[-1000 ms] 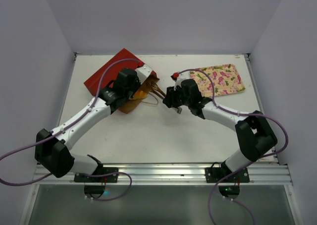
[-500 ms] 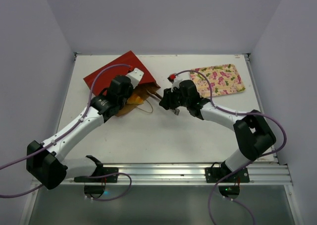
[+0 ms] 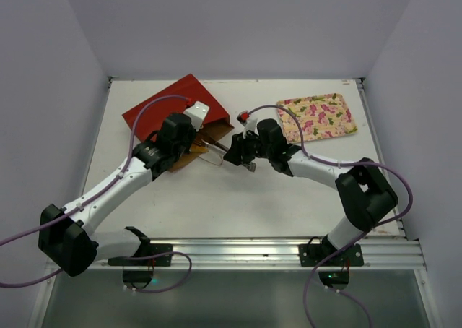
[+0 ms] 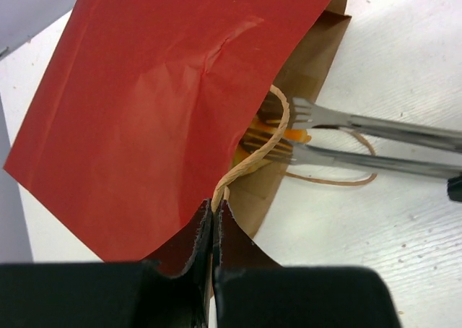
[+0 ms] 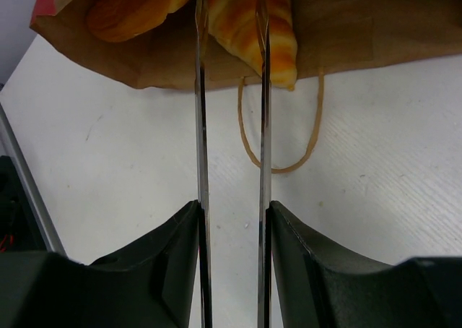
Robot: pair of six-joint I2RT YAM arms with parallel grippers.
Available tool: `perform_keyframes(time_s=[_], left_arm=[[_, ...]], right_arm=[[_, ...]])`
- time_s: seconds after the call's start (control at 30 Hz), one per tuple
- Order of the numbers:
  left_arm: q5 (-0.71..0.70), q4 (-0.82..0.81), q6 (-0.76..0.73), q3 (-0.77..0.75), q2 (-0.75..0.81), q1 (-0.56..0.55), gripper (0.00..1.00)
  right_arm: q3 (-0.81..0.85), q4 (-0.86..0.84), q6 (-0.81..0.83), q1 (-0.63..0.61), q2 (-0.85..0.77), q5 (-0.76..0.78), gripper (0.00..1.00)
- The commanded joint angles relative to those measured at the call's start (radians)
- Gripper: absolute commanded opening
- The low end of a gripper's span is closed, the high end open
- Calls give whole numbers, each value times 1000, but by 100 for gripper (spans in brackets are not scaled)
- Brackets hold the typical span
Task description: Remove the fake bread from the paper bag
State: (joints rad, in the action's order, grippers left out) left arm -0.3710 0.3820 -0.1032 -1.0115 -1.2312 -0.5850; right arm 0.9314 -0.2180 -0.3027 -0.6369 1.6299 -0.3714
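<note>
The red paper bag (image 3: 162, 111) lies flat at the back left, its brown mouth facing right. My left gripper (image 3: 201, 129) is shut on the upper tan loop handle (image 4: 263, 144) and holds the top flap (image 4: 166, 89) raised. My right gripper (image 3: 220, 149) carries two long fork-like metal fingers (image 4: 375, 129) that reach into the bag's mouth. They stand apart on either side of an orange croissant-like fake bread (image 5: 238, 17). A second piece of bread (image 5: 130, 6) lies to its left inside the bag. The lower handle (image 5: 281, 165) rests on the table.
A pink-flowered rectangular tray (image 3: 321, 115) lies at the back right, behind my right arm. White walls close in the table at the back and on both sides. The metal rail (image 3: 238, 248) with the arm bases runs along the near edge.
My right gripper has moved left, and its metal fingers have entered the bag's mouth. My left arm has shifted slightly toward the near edge with the handle.
</note>
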Motion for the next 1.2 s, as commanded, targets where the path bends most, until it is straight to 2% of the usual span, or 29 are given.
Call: perform_keyframes(time_s=[0.0, 0.33, 0.43, 0.5, 0.57, 0.63, 0.87, 1.17], left_arm=[[-9, -58, 89, -4, 26, -4, 0], [26, -46, 154, -18, 102, -4, 0], [-78, -28, 236, -3, 139, -3, 0], [-86, -34, 258, 22, 159, -3, 0], [-51, -52, 255, 39, 183, -3, 0], [-23, -48, 260, 48, 190, -4, 0], [-22, 43, 307, 28, 161, -3, 0], [36, -25, 272, 111, 191, -4, 0]], right_arm=[[6, -84, -42, -3, -4, -63, 46], [61, -61, -128, -4, 18, -97, 45], [133, 85, -150, -4, 27, -83, 43], [152, 115, -191, -4, 28, -86, 42], [123, 50, -269, -6, 9, -107, 42], [95, 7, -333, -10, -11, -116, 47], [64, -10, -452, -41, -30, -92, 48], [-22, -81, -630, -118, -59, -37, 49]])
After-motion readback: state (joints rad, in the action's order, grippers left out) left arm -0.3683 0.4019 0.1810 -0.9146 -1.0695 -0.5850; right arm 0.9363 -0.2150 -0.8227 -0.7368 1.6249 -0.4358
